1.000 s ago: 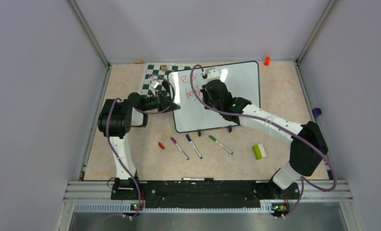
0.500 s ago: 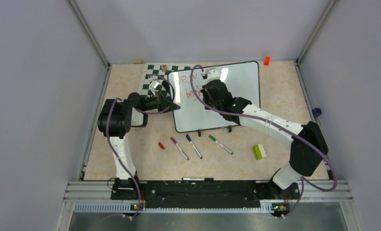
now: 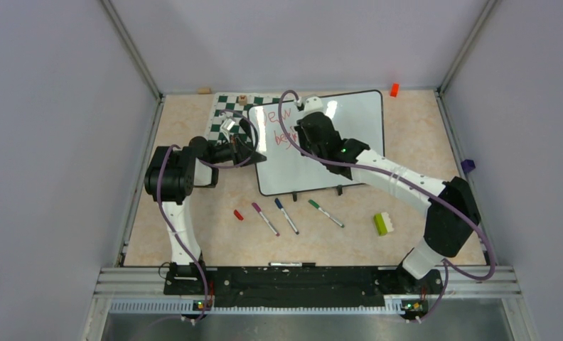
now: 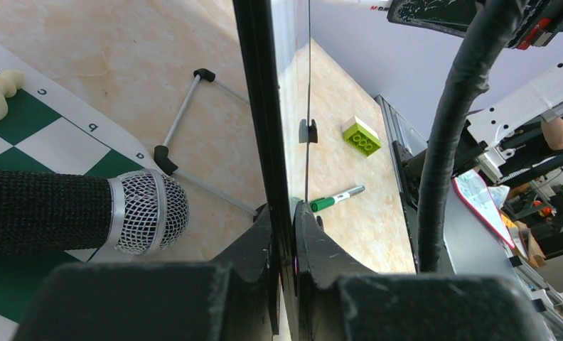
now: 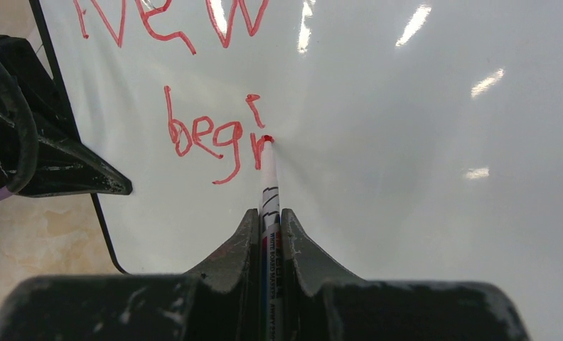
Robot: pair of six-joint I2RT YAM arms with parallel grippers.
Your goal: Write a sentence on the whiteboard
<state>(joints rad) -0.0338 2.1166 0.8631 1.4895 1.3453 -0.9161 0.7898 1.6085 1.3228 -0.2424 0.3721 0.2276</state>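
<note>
Midway through the sentence (image 5: 200, 135) by the look of it: "New" done, "begi" down in red on the whiteboard (image 3: 360, 117) propped at the far middle of the desk (image 3: 421, 135), left edge pinched in closed left jaws, marker (image 5: 267, 177) clamped in right jaws, tip on the board, rest unwritten.

Beige table (image 3: 421, 142): whiteboard (image 3: 357, 114), chess mat (image 3: 225, 106), four markers (image 3: 287, 216) (purple, blue, green, black), brick (image 3: 383, 224).
</note>
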